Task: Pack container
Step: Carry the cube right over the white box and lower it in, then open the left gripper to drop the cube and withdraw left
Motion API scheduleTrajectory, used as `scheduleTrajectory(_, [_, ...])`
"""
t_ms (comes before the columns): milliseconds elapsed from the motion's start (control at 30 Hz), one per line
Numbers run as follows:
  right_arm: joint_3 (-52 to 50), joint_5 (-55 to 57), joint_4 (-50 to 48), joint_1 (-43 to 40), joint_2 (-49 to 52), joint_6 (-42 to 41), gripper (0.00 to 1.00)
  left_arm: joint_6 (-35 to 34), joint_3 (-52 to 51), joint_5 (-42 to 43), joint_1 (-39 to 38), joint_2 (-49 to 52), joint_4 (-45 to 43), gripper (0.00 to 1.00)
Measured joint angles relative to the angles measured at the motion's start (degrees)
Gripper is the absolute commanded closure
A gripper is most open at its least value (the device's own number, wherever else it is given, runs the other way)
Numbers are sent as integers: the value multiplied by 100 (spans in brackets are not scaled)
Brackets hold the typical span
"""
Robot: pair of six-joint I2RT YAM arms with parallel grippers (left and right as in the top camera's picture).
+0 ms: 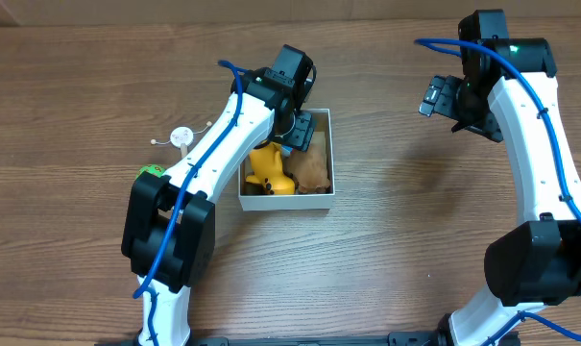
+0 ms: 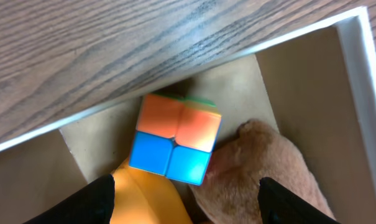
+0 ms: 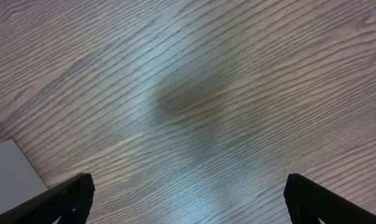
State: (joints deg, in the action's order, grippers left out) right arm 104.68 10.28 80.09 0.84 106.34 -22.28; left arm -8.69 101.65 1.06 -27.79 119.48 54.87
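The container (image 1: 331, 159), a small white-walled box with a brown floor, sits mid-table. Inside lie a yellow toy (image 1: 269, 171) and a brown plush (image 1: 310, 169). My left gripper (image 1: 298, 130) hovers over its far end. In the left wrist view a small cube (image 2: 175, 138) with orange and blue faces rests near the middle of the container's far wall, leaning on the yellow toy (image 2: 147, 199) and the plush (image 2: 256, 168). The left gripper (image 2: 188, 200) is open, with both fingers clear of the cube. My right gripper (image 1: 444, 98) hangs open over bare table, far right of the box.
A small white trinket (image 1: 182, 136) and a green object (image 1: 152, 171) lie on the wood left of the left arm. In the right wrist view there is wood grain and a pale flat corner (image 3: 10, 171) at the lower left.
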Motion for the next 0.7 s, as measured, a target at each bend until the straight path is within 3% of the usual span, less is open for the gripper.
scheduleTrajectory(167, [0, 2, 0, 0, 0, 4, 0, -31, 431, -57, 2, -291, 468, 28])
scheduleTrajectory(400, [0, 0, -2, 0, 0, 2, 0, -833, 852, -898, 61, -1860, 2122, 23])
scheduleTrajectory(533, [0, 0, 0, 0, 0, 2, 0, -1259, 938, -1252, 433, -2365, 3021, 21])
scheduleTrajectory(700, [0, 2, -2, 0, 0, 0, 0, -1475, 859, -1357, 1106, -2286, 3646, 18])
